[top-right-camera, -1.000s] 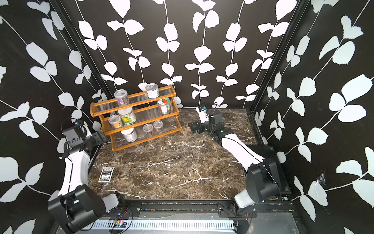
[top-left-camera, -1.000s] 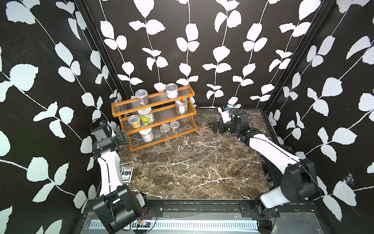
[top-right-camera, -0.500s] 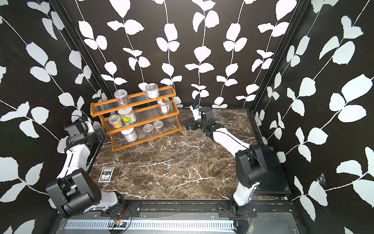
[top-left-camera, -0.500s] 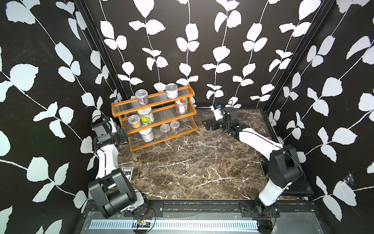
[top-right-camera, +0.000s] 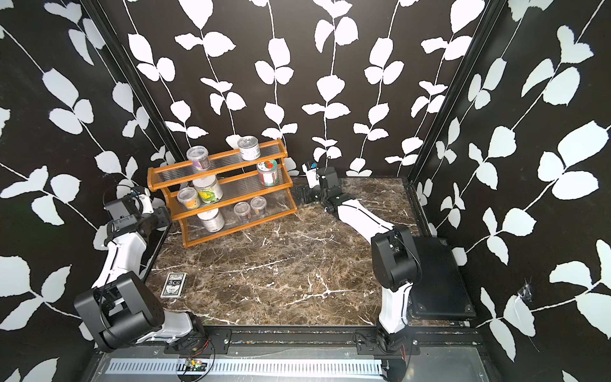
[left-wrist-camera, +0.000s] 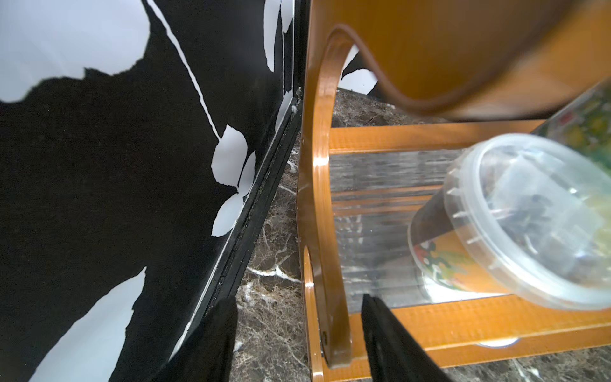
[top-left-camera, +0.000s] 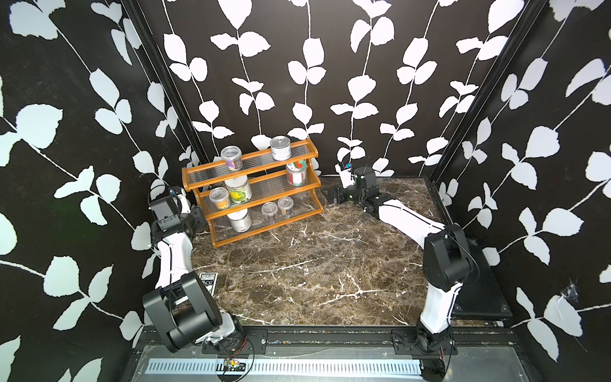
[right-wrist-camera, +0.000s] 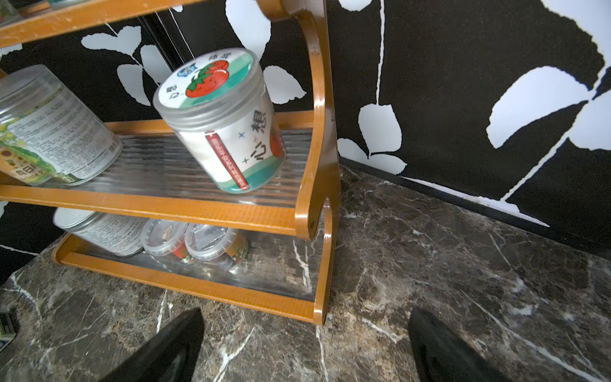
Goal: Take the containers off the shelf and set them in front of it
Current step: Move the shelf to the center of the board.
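8 containers (top-left-camera: pixel 238 192) on shelf (top-left-camera: pixel 264 229), left jaws astride its end

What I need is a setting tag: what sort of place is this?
Likely a robot test booth: leaf-print walls enclose a marbled tabletop, left arm, right arm, and a shelf.

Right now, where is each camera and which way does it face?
Top views: high in front, looking down at the shelf; left arm, right arm show.
Left wrist: at the shelf's left end, facing a tub; left jaws straddle the frame.
Right wrist: at its right end, facing the strawberry-lid jar; right jaws apart.
Shared: the shelf.
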Controlling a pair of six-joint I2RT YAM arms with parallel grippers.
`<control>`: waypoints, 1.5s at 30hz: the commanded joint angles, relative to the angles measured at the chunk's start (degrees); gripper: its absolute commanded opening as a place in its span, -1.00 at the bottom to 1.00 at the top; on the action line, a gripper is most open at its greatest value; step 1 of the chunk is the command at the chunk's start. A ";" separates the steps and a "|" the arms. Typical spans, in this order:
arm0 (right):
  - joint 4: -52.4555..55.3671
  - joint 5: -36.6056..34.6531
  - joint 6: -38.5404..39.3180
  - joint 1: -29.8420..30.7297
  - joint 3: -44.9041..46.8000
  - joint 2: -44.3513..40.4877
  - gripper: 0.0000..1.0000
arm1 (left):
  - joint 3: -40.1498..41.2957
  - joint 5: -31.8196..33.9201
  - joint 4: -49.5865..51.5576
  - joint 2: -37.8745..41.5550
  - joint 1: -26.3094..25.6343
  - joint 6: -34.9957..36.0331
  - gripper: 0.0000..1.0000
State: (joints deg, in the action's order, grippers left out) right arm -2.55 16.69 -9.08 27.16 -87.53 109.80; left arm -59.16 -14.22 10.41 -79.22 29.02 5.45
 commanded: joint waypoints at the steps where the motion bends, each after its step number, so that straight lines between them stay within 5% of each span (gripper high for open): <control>1: -0.64 -0.80 -1.05 1.12 -4.85 2.59 0.99 | 0.95 -1.06 0.22 -0.41 -0.32 1.74 0.16; 17: 5.83 -3.74 0.27 2.64 -17.94 12.39 0.91 | 4.14 -2.92 -1.14 -1.10 -0.86 3.05 -0.04; 26: 8.35 -5.67 0.19 2.73 -24.05 16.05 0.77 | 4.24 -4.40 -0.58 -0.70 -0.80 2.98 -0.45; 37: 13.20 -8.09 1.72 2.73 -35.56 24.57 0.36 | 4.51 -5.47 -1.11 -0.06 -0.88 2.06 -0.67; 45: 12.23 -7.16 1.58 3.33 -37.70 27.14 -0.15 | 4.14 -6.45 -1.53 -0.04 -0.81 1.54 -0.87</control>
State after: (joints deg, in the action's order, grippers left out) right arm 9.72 10.02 -8.56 29.85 -122.69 135.61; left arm -55.86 -19.14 8.58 -80.03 28.32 6.37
